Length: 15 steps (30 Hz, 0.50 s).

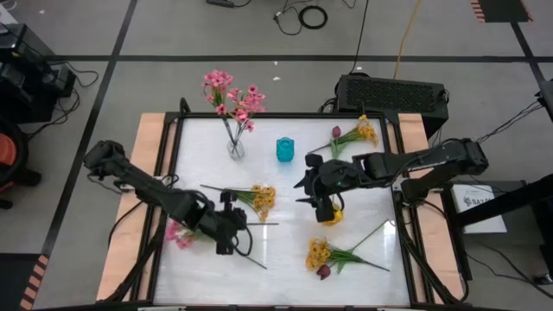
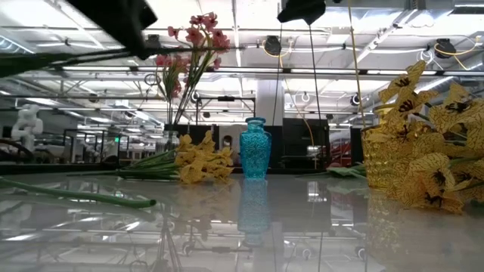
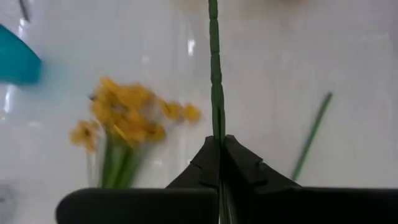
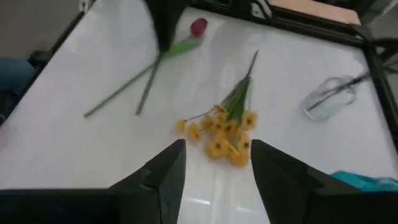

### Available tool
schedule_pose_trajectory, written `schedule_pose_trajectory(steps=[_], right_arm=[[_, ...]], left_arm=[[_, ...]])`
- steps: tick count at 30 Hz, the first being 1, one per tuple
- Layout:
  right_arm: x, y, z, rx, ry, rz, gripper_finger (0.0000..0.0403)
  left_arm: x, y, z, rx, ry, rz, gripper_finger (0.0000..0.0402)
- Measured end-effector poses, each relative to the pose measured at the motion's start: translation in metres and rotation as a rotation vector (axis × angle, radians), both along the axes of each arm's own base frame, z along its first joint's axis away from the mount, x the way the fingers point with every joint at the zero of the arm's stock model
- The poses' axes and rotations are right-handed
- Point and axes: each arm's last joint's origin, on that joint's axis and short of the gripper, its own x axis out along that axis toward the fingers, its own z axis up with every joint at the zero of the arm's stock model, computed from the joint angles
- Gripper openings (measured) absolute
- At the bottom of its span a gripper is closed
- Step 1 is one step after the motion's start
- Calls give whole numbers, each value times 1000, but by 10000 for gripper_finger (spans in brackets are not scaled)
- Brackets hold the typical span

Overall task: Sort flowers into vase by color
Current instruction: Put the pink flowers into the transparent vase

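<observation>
We see the left pincer (image 1: 226, 226) at the desk's (image 1: 285, 259) near left, clamped on the stem of a pink flower (image 1: 179, 234). The right pincer (image 1: 313, 192) hangs at centre right with its fingers partly open. Yellow flowers (image 1: 262, 198) lie between them. Pink flowers (image 1: 232, 95) stand in the clear vase (image 1: 236, 149), just left of the teal vase (image 1: 286, 149)

High view looks straight down; low view sits level on the bench (image 1: 285, 250); both share the blue vase (image 1: 286, 149).
</observation>
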Motion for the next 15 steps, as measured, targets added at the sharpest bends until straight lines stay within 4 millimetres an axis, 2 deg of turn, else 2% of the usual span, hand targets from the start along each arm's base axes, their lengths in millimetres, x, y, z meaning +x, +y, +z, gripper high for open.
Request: schedule_pose_trajectory(steps=[3, 8, 15], right_arm=[[5, 7, -7, -8, 16, 24, 200], [15, 10, -16, -21, 27, 31, 233], [23, 11, -22, -15, 17, 22, 240]], left_arm=[[6, 10, 7, 21, -18, 1, 6], [14, 31, 8, 40, -14, 50, 5], [20, 49, 8, 38, -9, 95, 5]])
